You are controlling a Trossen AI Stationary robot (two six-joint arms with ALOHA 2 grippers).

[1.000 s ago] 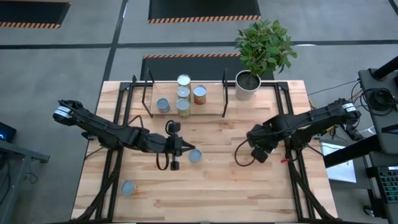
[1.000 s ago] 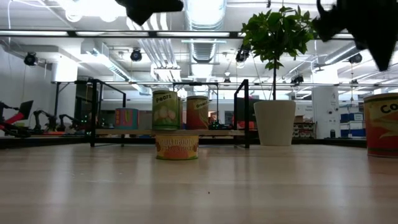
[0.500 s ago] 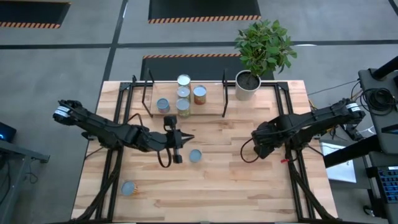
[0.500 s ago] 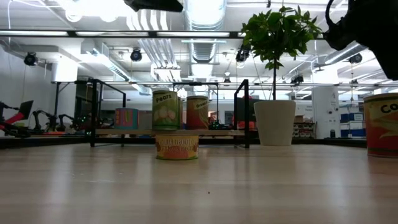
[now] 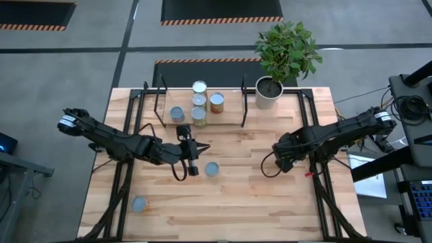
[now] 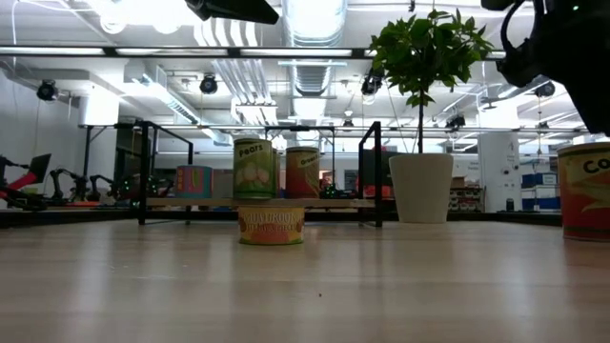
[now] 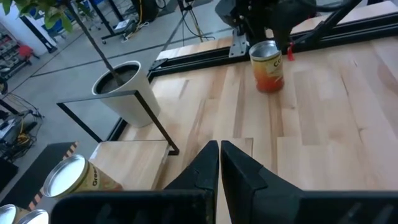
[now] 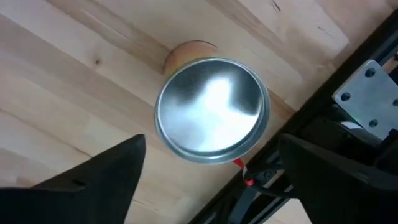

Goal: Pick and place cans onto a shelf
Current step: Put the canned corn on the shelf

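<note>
Sitting between the right hand's (image 8: 205,180) spread fingers, a can (image 8: 212,109).

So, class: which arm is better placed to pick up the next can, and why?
Right, probably. The right gripper hangs directly over an orange-labelled can with its fingers spread either side. The left gripper is shut and empty, beside the blue-topped can, not over it.
</note>
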